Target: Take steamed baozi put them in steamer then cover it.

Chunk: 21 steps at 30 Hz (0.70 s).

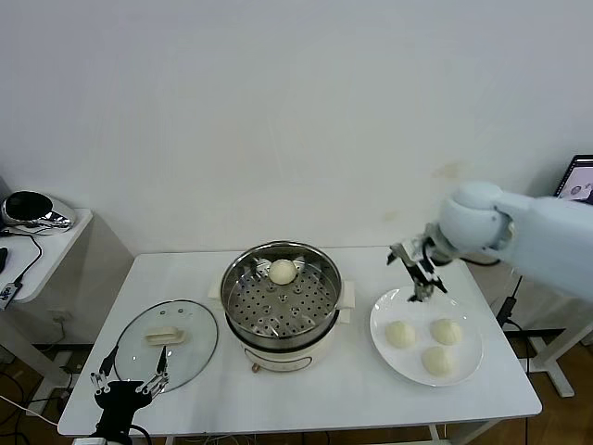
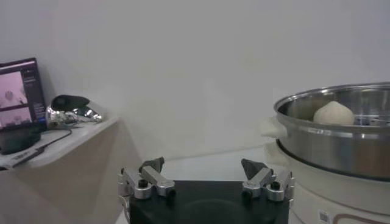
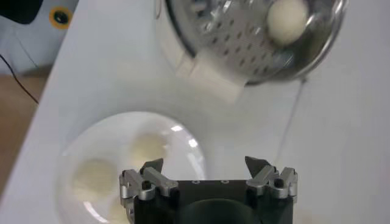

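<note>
Hovering above the far rim of the plate (image 1: 468, 367) near the desk's right edge, the right gripper (image 1: 422, 283) is released; 3 buns (image 1: 400, 334) lie there, 1 bun (image 1: 283, 271) in the steamer (image 1: 280, 301) mid-desk. The left gripper (image 1: 130, 380), released, waits at the front-left corner beside the lid (image 1: 167, 343).

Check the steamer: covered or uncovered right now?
Uncovered. The steamer stands open with one baozi on its perforated tray, while the cover lies flat on the table beside it.

Four buns: one (image 1: 282, 271) in steamer (image 1: 243, 278), three (image 1: 400, 335) on plate (image 1: 468, 363). One glass lid (image 1: 196, 350). One table (image 1: 352, 399). Two grippers: left (image 1: 128, 380), right (image 1: 422, 292).
</note>
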Each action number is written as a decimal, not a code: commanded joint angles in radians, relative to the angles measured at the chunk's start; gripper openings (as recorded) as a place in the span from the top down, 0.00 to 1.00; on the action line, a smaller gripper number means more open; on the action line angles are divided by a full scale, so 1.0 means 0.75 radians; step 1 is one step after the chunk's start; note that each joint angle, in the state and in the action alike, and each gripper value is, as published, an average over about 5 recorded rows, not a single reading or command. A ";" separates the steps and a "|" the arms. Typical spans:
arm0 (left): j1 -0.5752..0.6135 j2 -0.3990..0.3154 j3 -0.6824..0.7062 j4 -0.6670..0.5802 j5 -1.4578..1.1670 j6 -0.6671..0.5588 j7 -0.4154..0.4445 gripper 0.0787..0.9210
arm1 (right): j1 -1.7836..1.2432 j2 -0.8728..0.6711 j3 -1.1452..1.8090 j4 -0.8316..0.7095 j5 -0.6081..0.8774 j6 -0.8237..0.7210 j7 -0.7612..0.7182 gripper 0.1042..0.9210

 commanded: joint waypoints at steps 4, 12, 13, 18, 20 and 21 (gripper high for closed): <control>-0.002 -0.006 -0.009 0.001 -0.001 0.008 0.002 0.12 | -0.462 -0.099 0.290 -0.081 -0.136 -0.039 0.016 0.12; 0.008 -0.012 -0.027 0.007 -0.001 0.010 0.002 0.12 | -0.632 0.030 0.400 -0.265 -0.203 -0.007 0.022 0.12; 0.010 -0.011 -0.029 0.006 -0.001 0.011 0.002 0.12 | -0.644 0.046 0.403 -0.285 -0.206 -0.002 0.022 0.12; 0.010 -0.012 -0.032 0.011 -0.001 0.011 0.002 0.12 | -0.700 0.126 0.432 -0.374 -0.216 0.026 0.025 0.12; 0.010 -0.013 -0.032 0.016 0.000 0.011 0.002 0.12 | -0.724 0.158 0.450 -0.406 -0.216 0.032 0.027 0.12; 0.010 -0.012 -0.032 0.017 0.000 0.010 0.002 0.12 | -0.734 0.172 0.457 -0.420 -0.218 0.034 0.028 0.12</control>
